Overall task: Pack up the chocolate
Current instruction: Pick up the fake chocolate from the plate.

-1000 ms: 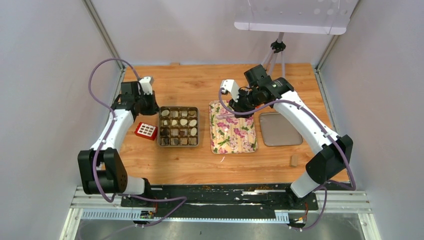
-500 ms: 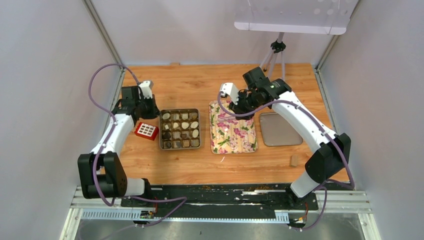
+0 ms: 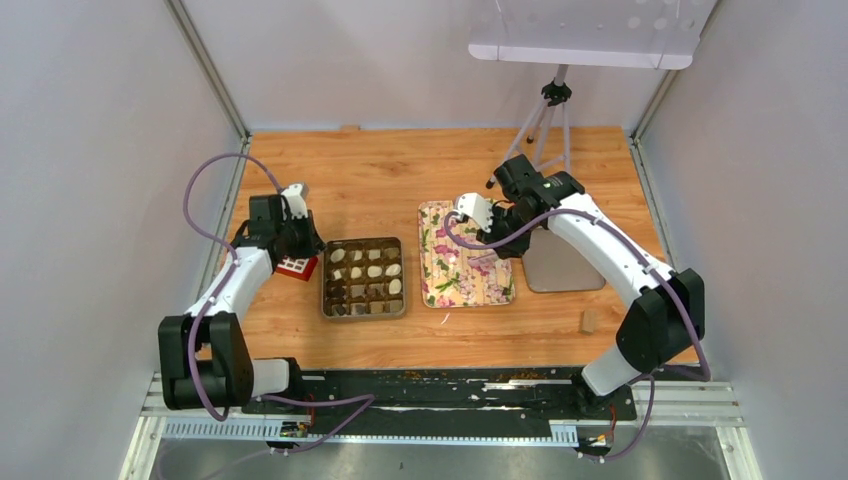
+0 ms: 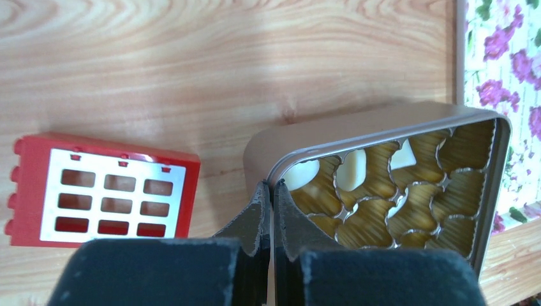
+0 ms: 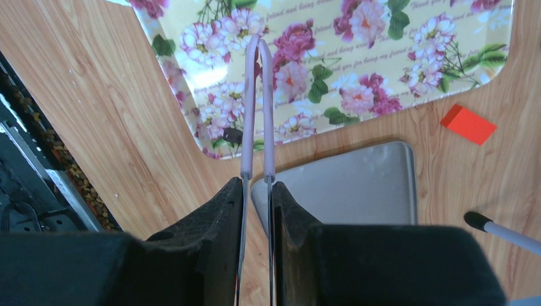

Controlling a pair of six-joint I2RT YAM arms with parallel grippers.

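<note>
The left gripper (image 4: 270,186) is pinching the rim of an open tin (image 4: 357,124) at its far left corner, with one finger outside the wall and one inside and the jaws pressed nearly together on the thin metal. The tin is held up off the wooden table (image 4: 191,64), left of centre and turned slightly askew. The chocolate (image 4: 352,172) is lying inside it, in small compartments lined with gold paper. Cream-white pieces are showing in the far rows. From above, darker pieces are showing in the row nearest the arms, though they are too small to make out well. A red block (image 4: 102,191) with a pale grid face is lying flat just left of the tin, close to that same corner but not touching it.

The right gripper (image 5: 256,183) is clamping a pair of lilac tweezers (image 5: 248,108), its fingers squeezing the two arms so that the tips are meeting. The tips are pointing out over a flowered tray (image 5: 357,64), which is lying just right of the tin. I cannot tell whether anything is caught between them. A grey metal lid (image 5: 357,185) is lying flat just right of the tray. A small red chip (image 5: 469,124) is resting on the wood beside the tray's far right corner. A tan block (image 3: 588,321) is standing alone near the right arm's base, and a tripod (image 3: 556,95) is standing at the far edge.
</note>
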